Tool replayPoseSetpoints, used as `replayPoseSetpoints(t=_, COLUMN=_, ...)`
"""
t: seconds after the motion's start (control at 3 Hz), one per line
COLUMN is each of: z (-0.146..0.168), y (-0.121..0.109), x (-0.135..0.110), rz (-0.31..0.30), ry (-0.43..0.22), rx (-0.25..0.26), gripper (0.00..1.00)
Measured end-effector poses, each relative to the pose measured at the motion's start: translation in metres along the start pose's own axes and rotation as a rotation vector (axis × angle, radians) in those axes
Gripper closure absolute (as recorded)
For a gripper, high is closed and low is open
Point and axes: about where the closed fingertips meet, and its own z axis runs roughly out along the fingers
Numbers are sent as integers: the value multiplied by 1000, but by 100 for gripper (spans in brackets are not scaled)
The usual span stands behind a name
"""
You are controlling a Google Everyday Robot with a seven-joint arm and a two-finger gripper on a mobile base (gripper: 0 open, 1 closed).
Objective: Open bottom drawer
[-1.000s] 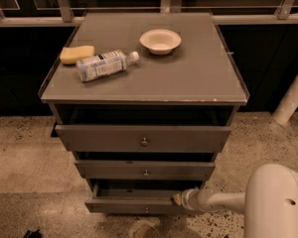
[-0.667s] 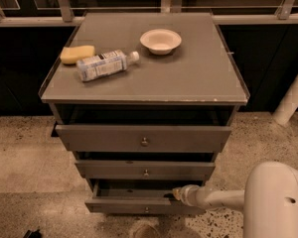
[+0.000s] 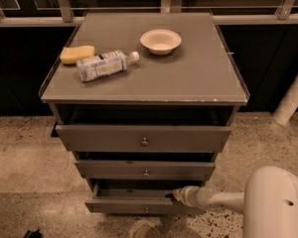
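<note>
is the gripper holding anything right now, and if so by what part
Cannot be told. The gripper sits at the top edge of the bottom drawer front, right of its knob, but a grip on that edge does not show.

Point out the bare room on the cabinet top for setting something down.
The cabinet top is bare across its front, below the bottle, and along the right edge beside the bowl. The back-left is crowded: sponge and bottle lie close together. The tool is down at the upper edge of the bottom drawer, right of centre.
</note>
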Motion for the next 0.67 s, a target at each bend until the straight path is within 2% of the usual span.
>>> replayPoseSetpoints(t=0.33, z=19, y=-8, x=12, rz=25, ry=18, rx=-20, gripper=100)
replayPoseSetpoints(t=0.67, z=27, y=-8, x=28, rz=53, ry=76, rx=-39, gripper=100)
